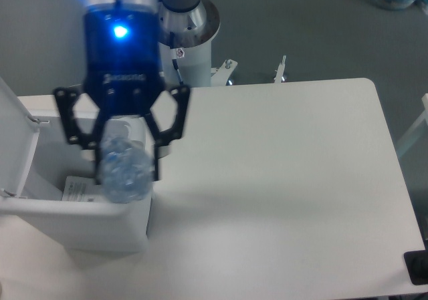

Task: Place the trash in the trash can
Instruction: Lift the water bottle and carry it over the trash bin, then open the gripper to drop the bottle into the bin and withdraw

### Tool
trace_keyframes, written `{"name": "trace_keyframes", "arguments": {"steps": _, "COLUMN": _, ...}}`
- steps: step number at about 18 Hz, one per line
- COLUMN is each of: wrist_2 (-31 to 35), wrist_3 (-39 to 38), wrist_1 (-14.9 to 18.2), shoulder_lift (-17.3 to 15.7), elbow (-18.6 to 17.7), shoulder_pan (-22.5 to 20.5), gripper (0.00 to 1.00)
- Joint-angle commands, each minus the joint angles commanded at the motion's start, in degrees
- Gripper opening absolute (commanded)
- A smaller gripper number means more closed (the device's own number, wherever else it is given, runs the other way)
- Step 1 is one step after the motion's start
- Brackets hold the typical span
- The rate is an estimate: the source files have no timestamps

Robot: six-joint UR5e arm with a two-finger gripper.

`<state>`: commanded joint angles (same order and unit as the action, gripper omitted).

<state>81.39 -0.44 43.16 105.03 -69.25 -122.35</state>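
Fingertips [156, 168] set against the flanks of the crushed bottle [126, 175], closed only as far as its clear body allows, outer links splayed wide to either side. Seems a firm pinch across the middle, though motion blur softens the contact and leaves the left pad hard to separate from the plastic. Held end-on to the camera, so reads as a rounded bluish lump; cap and label not distinguishable.

Above, the gripper [124, 166] steeply tilted, black housing with a blue light [120, 31] glowing, wrist cut off by the top edge. Hangs over the right-hand part of the open trash can [73, 213], near the front rim. Likely carried high like this to clear the wall, then let go so the bottle falls inside. Bottle overlaps the rim in this view; whether fully inside the opening's outline or partly over the edge cannot be told from one angle.

Lid [15, 136] tipped up and back at the left, partly out of frame, leaving the mouth free. Inside, a corner of the flat packet [79, 188] with its printed patch showing under the bottle, so one piece judged already binned and this the second. Most of the can's interior and its front latch hidden behind gripper and bottle.

Beyond, the white table [287, 180] and the arm's pedestal [190, 43] at the back. Next, probably a simple opening of the fingers; risk of the bottle clipping the rim and bouncing out.
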Motion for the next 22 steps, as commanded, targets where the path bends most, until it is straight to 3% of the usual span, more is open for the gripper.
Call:
{"name": "trace_keyframes", "arguments": {"steps": 4, "wrist_2": 0.09, "wrist_3": -0.35, "wrist_1": 0.09, "shoulder_lift": -0.09, "elbow": -2.64, "shoulder_pan": 1.76, "gripper": 0.75}}
{"name": "trace_keyframes", "arguments": {"steps": 5, "wrist_2": 0.09, "wrist_3": -0.09, "wrist_1": 0.09, "shoulder_lift": -0.26, "elbow": -3.34, "shoulder_pan": 2.2, "gripper": 0.79}}
{"name": "trace_keyframes", "arguments": {"steps": 6, "wrist_2": 0.0, "wrist_3": 0.09, "wrist_1": 0.0, "shoulder_lift": -0.7, "elbow": -3.7, "shoulder_pan": 2.29, "gripper": 0.91}}
{"name": "trace_keyframes", "arguments": {"steps": 9, "wrist_2": 0.09, "wrist_3": 0.09, "wrist_1": 0.09, "shoulder_lift": -2.02, "elbow": -4.93, "shoulder_pan": 2.38, "gripper": 0.93}}
{"name": "trace_keyframes", "arguments": {"steps": 10, "wrist_2": 0.09, "wrist_3": 0.09, "wrist_1": 0.09, "shoulder_lift": -2.46, "elbow": -5.28, "shoulder_pan": 2.38, "gripper": 0.99}}
{"name": "trace_keyframes", "arguments": {"steps": 13, "wrist_2": 0.44, "wrist_3": 6.12, "wrist_1": 0.26, "shoulder_lift": -3.26, "elbow": -5.37, "shoulder_pan": 1.77, "gripper": 1.0}}
{"name": "trace_keyframes", "arguments": {"steps": 16, "wrist_2": 2.63, "wrist_3": 12.99, "wrist_1": 0.44, "shoulder_lift": -4.04, "elbow": -7.83, "shoulder_pan": -5.33, "gripper": 1.0}}
{"name": "trace_keyframes", "arguments": {"steps": 20, "wrist_2": 2.9, "wrist_3": 16.68, "wrist_1": 0.97, "shoulder_lift": -3.69, "elbow": -8.62, "shoulder_pan": -12.54, "gripper": 1.0}}
{"name": "trace_keyframes", "arguments": {"steps": 22, "wrist_2": 2.9, "wrist_3": 26.84, "wrist_1": 1.66, "shoulder_lift": -3.69, "elbow": -9.76, "shoulder_pan": -15.62, "gripper": 1.0}}
